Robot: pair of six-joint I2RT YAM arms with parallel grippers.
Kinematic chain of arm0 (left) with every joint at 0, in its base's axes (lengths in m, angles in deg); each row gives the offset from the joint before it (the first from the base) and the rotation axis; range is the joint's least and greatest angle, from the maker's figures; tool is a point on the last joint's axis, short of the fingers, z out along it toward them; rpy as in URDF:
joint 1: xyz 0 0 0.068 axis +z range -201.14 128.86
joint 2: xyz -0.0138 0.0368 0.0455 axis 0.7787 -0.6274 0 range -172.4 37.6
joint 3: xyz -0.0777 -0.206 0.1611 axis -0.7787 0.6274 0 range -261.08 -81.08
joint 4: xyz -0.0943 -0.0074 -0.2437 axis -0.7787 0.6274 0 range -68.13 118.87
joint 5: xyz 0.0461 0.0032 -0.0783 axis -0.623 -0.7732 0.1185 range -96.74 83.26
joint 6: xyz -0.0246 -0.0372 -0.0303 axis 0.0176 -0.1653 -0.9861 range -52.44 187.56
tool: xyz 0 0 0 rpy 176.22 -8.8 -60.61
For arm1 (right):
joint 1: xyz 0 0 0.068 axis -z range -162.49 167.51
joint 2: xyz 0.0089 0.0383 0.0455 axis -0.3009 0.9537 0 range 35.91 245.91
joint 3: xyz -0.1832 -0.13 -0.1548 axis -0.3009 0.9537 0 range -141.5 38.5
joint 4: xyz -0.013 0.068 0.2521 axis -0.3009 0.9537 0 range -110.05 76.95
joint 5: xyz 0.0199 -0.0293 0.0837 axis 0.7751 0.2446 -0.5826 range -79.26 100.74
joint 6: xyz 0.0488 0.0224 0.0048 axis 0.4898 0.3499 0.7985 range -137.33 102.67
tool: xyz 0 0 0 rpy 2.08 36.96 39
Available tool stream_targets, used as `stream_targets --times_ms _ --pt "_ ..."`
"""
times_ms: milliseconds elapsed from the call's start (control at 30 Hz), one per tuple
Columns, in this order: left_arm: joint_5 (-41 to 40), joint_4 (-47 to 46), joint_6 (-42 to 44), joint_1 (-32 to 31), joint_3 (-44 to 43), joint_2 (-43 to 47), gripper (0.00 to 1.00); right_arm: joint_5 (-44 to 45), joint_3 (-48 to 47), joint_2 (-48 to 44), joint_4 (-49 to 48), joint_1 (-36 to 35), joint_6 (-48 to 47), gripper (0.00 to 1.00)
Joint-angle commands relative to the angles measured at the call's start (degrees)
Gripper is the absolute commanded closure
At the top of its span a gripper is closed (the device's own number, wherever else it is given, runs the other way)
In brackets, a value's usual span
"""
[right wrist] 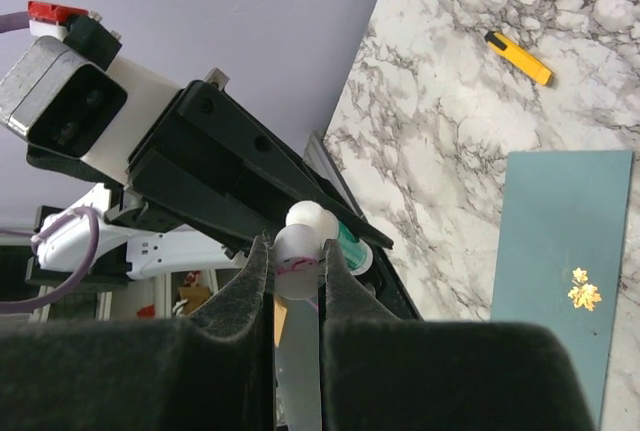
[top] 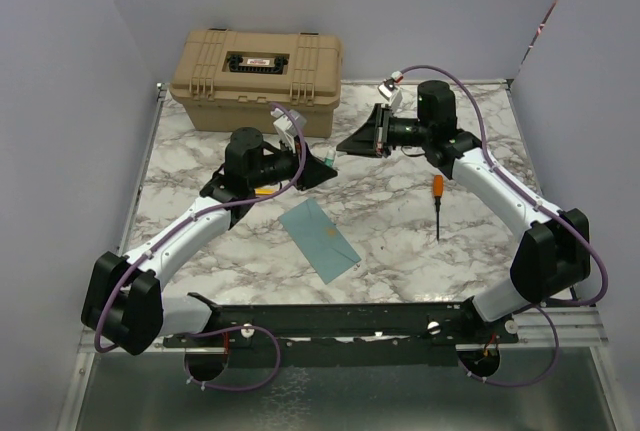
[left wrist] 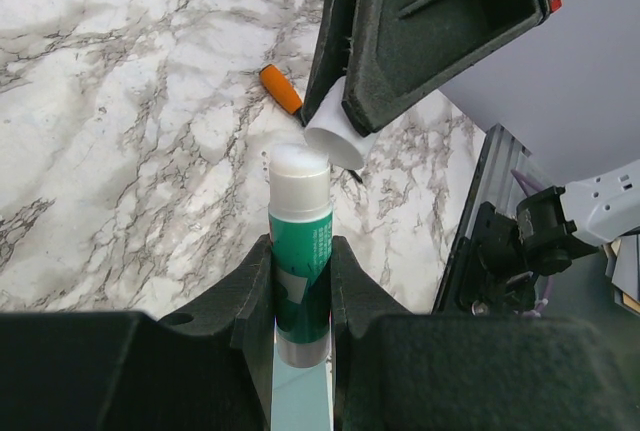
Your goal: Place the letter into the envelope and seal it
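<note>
Left fingers (left wrist: 250,301) clamping glue stick (left wrist: 300,251), right fingers (right wrist: 245,296) pinching cap (right wrist: 297,256), envelope (top: 318,238) flat below, untouched

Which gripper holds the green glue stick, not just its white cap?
The left gripper: the green glue stick stands between its fingers. The right gripper pinches only the white cap.

No text is legible; the toolbox label (top: 259,62) is blurred.

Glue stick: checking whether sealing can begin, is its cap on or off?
Off. The left gripper holds the green glue stick with its white tip bare; the right gripper holds the white cap beside it.
</note>
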Motion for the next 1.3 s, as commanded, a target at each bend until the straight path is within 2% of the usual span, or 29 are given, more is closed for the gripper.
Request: stream_targets --times_ms 0,233,633,1267 --pt "1.3 -0.3 0.9 -0.2 0.0 1.0 1.00 -4.4 -0.9 0.2 -1.5 -0.1 0.6 1.00" --pt "3.3 1.3 2.0 -0.3 -1.3 0.3 1.00 -4.6 -3.8 1.4 6.5 -0.1 -5.2 1.00" --pt "5.1 3.9 4.1 -0.2 -2.3 0.6 1.00 -1.8 -5.4 2.2 10.1 -0.1 -7.4 1.00" --pt "7.2 4.5 4.5 -0.4 -2.7 0.3 1.00 -5.1 -4.4 2.6 8.5 -0.1 -6.1 1.00"
